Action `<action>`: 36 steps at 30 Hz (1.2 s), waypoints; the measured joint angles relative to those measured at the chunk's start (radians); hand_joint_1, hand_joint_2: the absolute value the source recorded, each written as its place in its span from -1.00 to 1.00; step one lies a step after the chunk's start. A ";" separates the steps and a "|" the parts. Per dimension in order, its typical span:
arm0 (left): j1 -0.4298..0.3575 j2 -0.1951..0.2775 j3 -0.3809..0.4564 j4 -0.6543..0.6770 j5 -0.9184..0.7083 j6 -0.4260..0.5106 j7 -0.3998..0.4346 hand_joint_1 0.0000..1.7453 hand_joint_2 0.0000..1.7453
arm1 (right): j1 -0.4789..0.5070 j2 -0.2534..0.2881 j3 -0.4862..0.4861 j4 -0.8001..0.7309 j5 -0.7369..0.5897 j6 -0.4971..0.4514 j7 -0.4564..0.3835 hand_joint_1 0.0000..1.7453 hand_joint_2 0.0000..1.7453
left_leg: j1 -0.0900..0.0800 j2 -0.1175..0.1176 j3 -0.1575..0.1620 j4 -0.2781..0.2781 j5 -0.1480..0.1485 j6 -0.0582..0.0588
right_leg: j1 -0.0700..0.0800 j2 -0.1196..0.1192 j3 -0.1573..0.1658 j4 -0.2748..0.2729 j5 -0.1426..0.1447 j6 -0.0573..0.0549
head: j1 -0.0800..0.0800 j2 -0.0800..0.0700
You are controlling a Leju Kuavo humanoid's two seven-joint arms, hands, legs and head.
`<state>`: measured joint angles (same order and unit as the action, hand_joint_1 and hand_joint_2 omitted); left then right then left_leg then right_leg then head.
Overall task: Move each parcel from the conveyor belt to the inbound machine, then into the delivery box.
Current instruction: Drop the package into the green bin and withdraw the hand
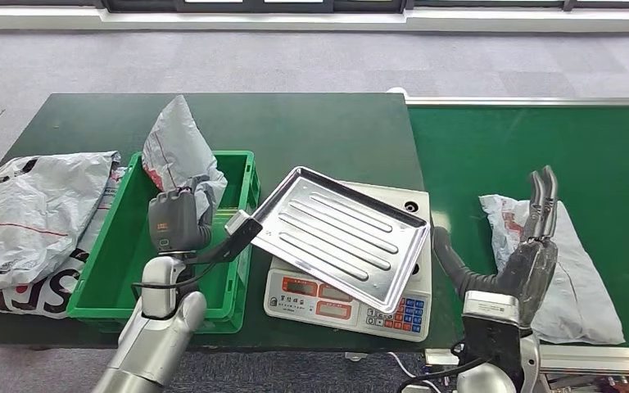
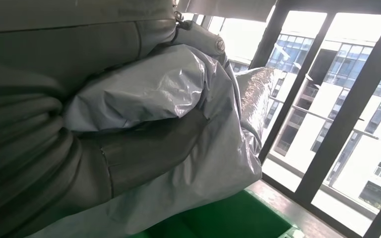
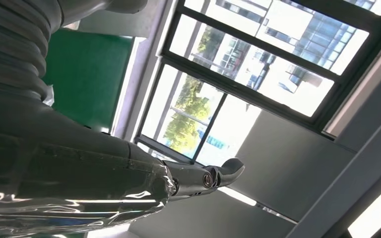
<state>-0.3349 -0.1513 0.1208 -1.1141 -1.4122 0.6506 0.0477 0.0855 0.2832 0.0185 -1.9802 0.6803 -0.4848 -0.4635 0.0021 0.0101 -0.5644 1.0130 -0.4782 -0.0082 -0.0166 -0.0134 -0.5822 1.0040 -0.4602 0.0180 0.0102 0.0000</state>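
Note:
My left hand (image 1: 176,219) grips the lower end of a crumpled grey parcel (image 1: 178,146) and holds it upright over the green delivery box (image 1: 242,176). In the left wrist view the same parcel (image 2: 178,94) bulges out between my fingers (image 2: 144,148), with the green box (image 2: 228,220) underneath. A second grey parcel (image 1: 569,278) lies flat on the green conveyor belt (image 1: 524,139). My right hand (image 1: 536,241) stands in front of it with its fingers stretched straight and nothing in it. The right wrist view shows those fingers (image 3: 213,176) extended and empty.
The inbound machine is a white scale (image 1: 348,301) with a tilted steel tray (image 1: 340,233), standing between box and belt. A black part at my left wrist lies against the tray's corner. Large grey bags (image 1: 33,213) are piled left of the box on the dark table (image 1: 295,123).

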 joint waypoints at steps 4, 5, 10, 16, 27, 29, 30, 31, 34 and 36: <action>0.004 -0.001 0.010 -0.004 -0.002 -0.001 0.001 1.00 1.00 | 0.000 0.002 -0.012 0.022 0.000 -0.002 -0.002 -1.00 0.50 | 0.000 0.000 -0.001 0.000 0.000 0.000 | 0.000 0.000 0.000 0.000 0.000 0.000 | 0.000 0.000; 0.005 -0.001 0.011 -0.004 -0.004 -0.001 0.002 1.00 1.00 | -0.001 0.002 -0.013 0.026 0.001 -0.004 -0.002 -1.00 0.00 | 0.000 0.000 -0.001 0.000 0.000 0.000 | 0.000 0.000 0.000 0.000 0.000 0.000 | 0.000 0.000; 0.033 -0.001 0.030 -0.034 -0.026 -0.001 0.017 0.54 1.00 | -0.002 -0.004 -0.011 0.069 -0.010 -0.044 -0.013 -1.00 -1.00 | 0.000 0.000 0.000 0.000 0.000 0.000 | 0.000 0.000 -0.001 0.000 0.000 0.000 | 0.000 0.000; 0.097 -0.007 0.050 -0.085 -0.065 -0.012 0.041 -1.00 -1.00 | 0.010 -0.023 -0.004 0.103 -0.028 -0.075 -0.011 -1.00 -1.00 | 0.000 0.000 -0.001 0.000 0.000 0.000 | 0.000 0.000 -0.001 0.000 0.000 0.000 | 0.000 0.000; 0.248 -0.068 0.024 -0.289 0.529 0.026 -0.192 -1.00 -1.00 | 0.003 -0.192 -0.040 0.164 0.312 -0.007 0.245 -1.00 -1.00 | -0.001 0.000 -0.001 0.000 -0.001 0.001 | -0.001 0.000 -0.001 -0.002 0.000 0.000 | 0.000 0.000; 0.266 -0.073 0.017 -0.311 0.566 0.031 -0.212 -1.00 -1.00 | 0.001 -0.218 -0.047 0.180 0.320 -0.006 0.254 -1.00 -1.00 | -0.001 0.000 -0.001 0.000 -0.001 0.001 | 0.000 0.000 -0.001 -0.002 0.000 0.000 | 0.000 0.000; 0.275 -0.076 0.014 -0.323 0.610 0.033 -0.233 -1.00 -1.00 | -0.001 -0.233 -0.049 0.189 0.334 -0.003 0.268 -1.00 -1.00 | -0.001 0.001 -0.001 0.000 -0.001 0.001 | 0.000 0.000 -0.001 -0.002 0.000 0.000 | 0.000 0.000; 0.286 -0.078 0.010 -0.338 0.674 0.036 -0.263 -1.00 -1.00 | -0.004 -0.253 -0.050 0.201 0.353 0.002 0.288 -1.00 -1.00 | -0.001 0.001 -0.001 0.000 -0.001 0.001 | 0.000 0.000 -0.001 -0.002 0.000 0.000 | 0.000 0.000; 0.331 -0.083 -0.014 -0.396 0.843 0.045 -0.370 -1.00 -1.00 | -0.024 -0.343 -0.053 0.262 0.434 0.046 0.370 -1.00 -1.00 | -0.001 0.001 -0.001 0.000 -0.002 0.001 | 0.000 0.000 -0.001 -0.002 0.000 0.000 | 0.000 0.000; 0.361 -0.085 -0.030 -0.434 0.867 0.047 -0.418 -1.00 -1.00 | -0.043 -0.402 -0.056 0.315 0.516 0.102 0.429 -1.00 -1.00 | -0.001 0.000 -0.001 0.000 -0.002 0.001 | -0.001 0.000 -0.001 -0.002 0.000 0.001 | 0.000 0.000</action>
<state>0.0257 -0.2363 0.0911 -1.5485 -0.5457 0.6977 -0.3700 0.0421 -0.1191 -0.0377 -1.6651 1.1966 -0.3832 -0.0340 0.0011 0.0105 -0.5656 1.0134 -0.4799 -0.0068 -0.0173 -0.0133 -0.5828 1.0022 -0.4601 0.0186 0.0103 0.0000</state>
